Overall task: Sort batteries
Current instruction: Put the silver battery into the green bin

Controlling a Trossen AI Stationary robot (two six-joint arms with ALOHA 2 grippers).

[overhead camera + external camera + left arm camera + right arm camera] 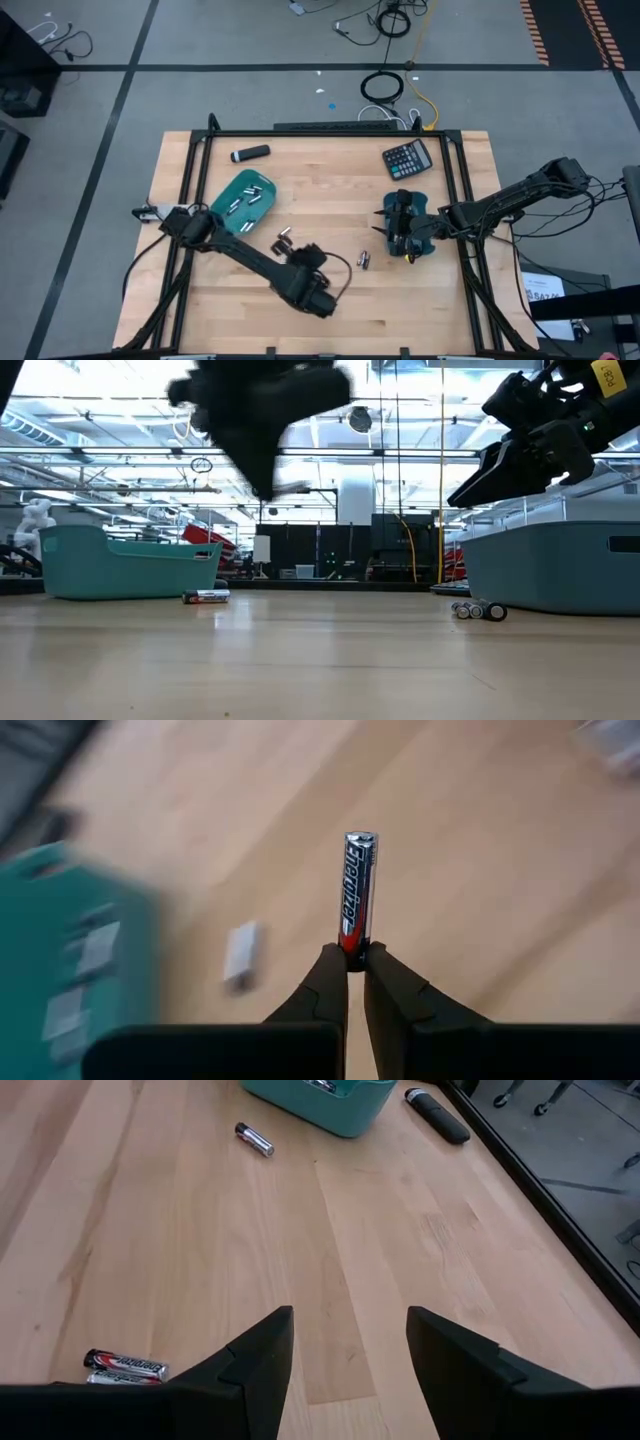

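Observation:
My left gripper (355,958) is shut on a silvery battery (359,885) with a red-and-black end, raised above the table's middle near a loose battery (283,240). In the low view the left gripper (262,470) hangs well above the wood. The left teal tray (243,200) holds several batteries. A small cluster of batteries (364,259) lies between the trays. My right gripper (350,1350) stands open over the right teal tray (425,243), nothing between its fingers. My left gripper pinches the battery's red-and-black end (352,942) between its two fingertips (330,970). The battery sticks straight out beyond the fingers, in line with them. It is lifted clear of the table, slanting down with the fingers.
A black calculator (408,158) lies at the far right and a black marker-like cylinder (250,153) at the far left. Black frame rails (330,132) run around the table. Bare wood lies along the near edge.

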